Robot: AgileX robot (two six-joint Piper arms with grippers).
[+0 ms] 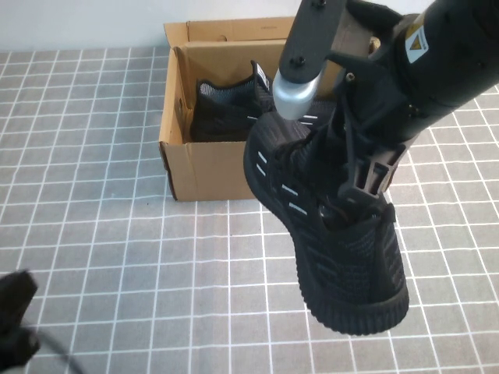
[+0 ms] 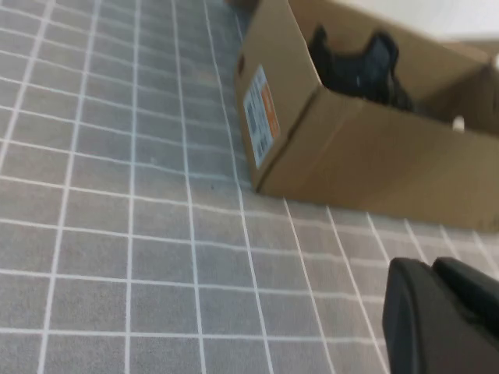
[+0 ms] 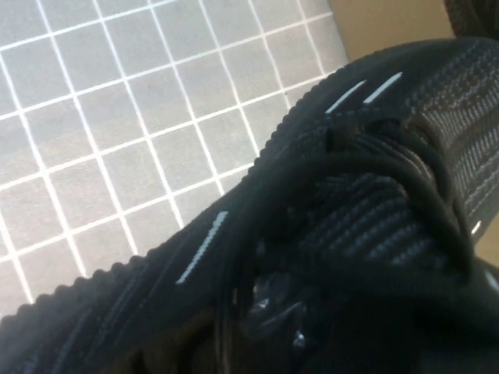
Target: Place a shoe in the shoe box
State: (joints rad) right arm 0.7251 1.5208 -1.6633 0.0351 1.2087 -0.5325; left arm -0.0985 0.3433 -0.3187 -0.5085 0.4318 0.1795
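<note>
My right gripper (image 1: 365, 185) is shut on the black knit shoe (image 1: 343, 257), gripping it at its opening. The shoe hangs tilted above the tiles just in front of the brown cardboard shoe box (image 1: 210, 167); its upper end overlaps the box's front wall. The shoe fills the right wrist view (image 3: 366, 218), showing its laces and white dashes. A matching black shoe (image 1: 230, 109) lies inside the open box and also shows in the left wrist view (image 2: 359, 66). My left gripper (image 1: 15, 319) is raised well above the table at the near left, shut and empty, far from the box (image 2: 366, 156).
The table is covered in grey tiles with white grid lines (image 1: 101, 234). The box's lid flap (image 1: 234, 31) stands open at the back against a white wall. A white-and-orange label (image 2: 260, 117) is on the box's short end.
</note>
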